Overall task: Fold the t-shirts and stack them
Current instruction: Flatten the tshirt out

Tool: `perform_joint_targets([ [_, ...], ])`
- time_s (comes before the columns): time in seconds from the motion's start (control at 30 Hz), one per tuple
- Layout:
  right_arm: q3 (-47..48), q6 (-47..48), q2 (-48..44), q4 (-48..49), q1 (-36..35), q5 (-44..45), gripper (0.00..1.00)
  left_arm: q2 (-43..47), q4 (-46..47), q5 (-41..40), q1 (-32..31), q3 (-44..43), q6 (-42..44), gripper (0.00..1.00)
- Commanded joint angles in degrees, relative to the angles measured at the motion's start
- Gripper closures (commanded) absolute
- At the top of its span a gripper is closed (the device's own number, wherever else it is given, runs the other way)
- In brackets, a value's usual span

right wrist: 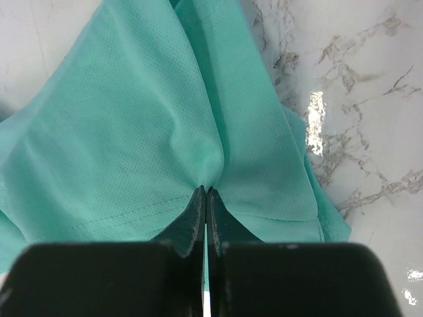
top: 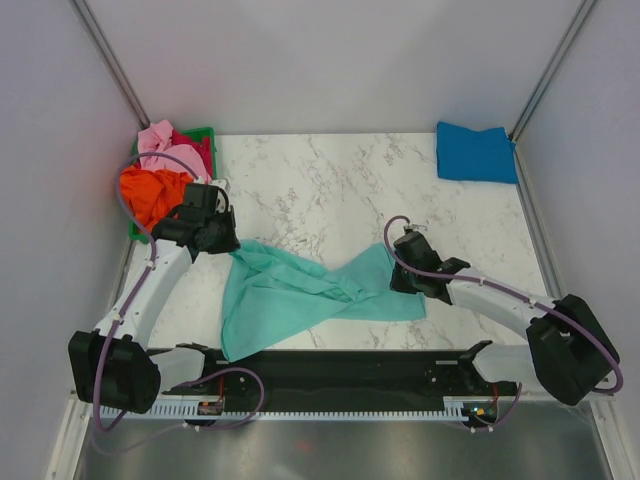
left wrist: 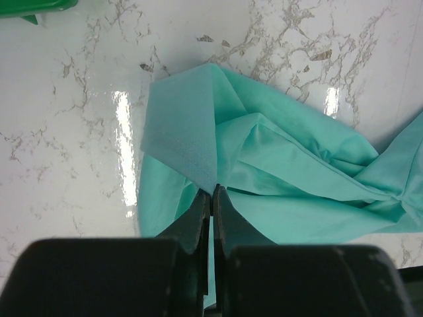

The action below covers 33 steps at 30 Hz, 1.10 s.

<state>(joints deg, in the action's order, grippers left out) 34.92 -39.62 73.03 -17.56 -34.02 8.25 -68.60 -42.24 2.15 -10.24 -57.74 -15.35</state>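
Observation:
A mint-teal t-shirt (top: 300, 290) lies crumpled and twisted across the middle of the marble table. My left gripper (top: 225, 243) is shut on its upper left corner; the left wrist view shows the cloth (left wrist: 277, 172) pinched between the tips (left wrist: 215, 193). My right gripper (top: 397, 272) is shut on its right edge; the right wrist view shows the hem (right wrist: 145, 132) pinched at the tips (right wrist: 206, 191). A folded bright blue t-shirt (top: 476, 152) lies at the far right corner. Orange (top: 150, 192), pink (top: 160, 140) and red (top: 190, 145) shirts are heaped at the far left.
A green plastic crate (top: 206, 134) holds the heaped shirts by the left wall; its edge shows in the left wrist view (left wrist: 33, 6). Metal frame posts stand at both back corners. A black rail (top: 330, 375) runs along the near table edge.

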Motion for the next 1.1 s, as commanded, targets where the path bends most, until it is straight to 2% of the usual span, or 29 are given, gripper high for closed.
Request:
perform_joint_targets([
  [0.0,1.55,0.33,-2.54,-1.06,-0.17,1.06,1.0,1.01,1.72,1.1,0.04,-0.45,-0.12,0.98],
  [0.1,6.99,1.2,-7.19,-6.58,-0.17,2.64,1.0,3.11,1.81,3.8,0.04,-1.58,-0.9,0.98],
  [0.13,9.18,2.25,-8.6,-8.61,-0.26,3.26,1.0,6.43,1.9,5.3,0.04,-2.03,-1.08,0.98],
  [0.27,25.84,6.29,-16.76,-18.1,-0.43,5.54,1.0,15.23,2.51,9.09,0.04,-6.15,-1.96,0.98],
  [0.4,40.29,10.68,-20.64,-23.39,-0.61,9.04,1.0,20.42,2.95,15.93,-0.04,-15.18,2.16,0.98],
  [0.57,51.89,15.61,-26.87,-23.93,-0.61,10.04,1.0,27.88,4.35,17.36,0.04,-24.51,6.03,0.98],
  [0.7,56.31,17.9,-32.15,-21.38,-0.43,7.75,1.0,33.25,7.33,19.47,0.04,-27.78,8.32,0.98],
  [0.77,60.15,18.61,-33.83,-22.24,0.09,9.5,1.0,35.37,8.57,19.12,-0.04,-28.92,8.59,0.98],
  [0.93,69.57,21.5,-34.36,-25.5,3.69,13.63,1.0,40.55,11.64,17.36,0.04,-29.98,9.81,0.98],
  [1.07,78.17,24.4,-32.0,-26.03,5.19,17.58,1.0,40.04,14.2,16.48,0.04,-30.85,11.05,0.98],
])
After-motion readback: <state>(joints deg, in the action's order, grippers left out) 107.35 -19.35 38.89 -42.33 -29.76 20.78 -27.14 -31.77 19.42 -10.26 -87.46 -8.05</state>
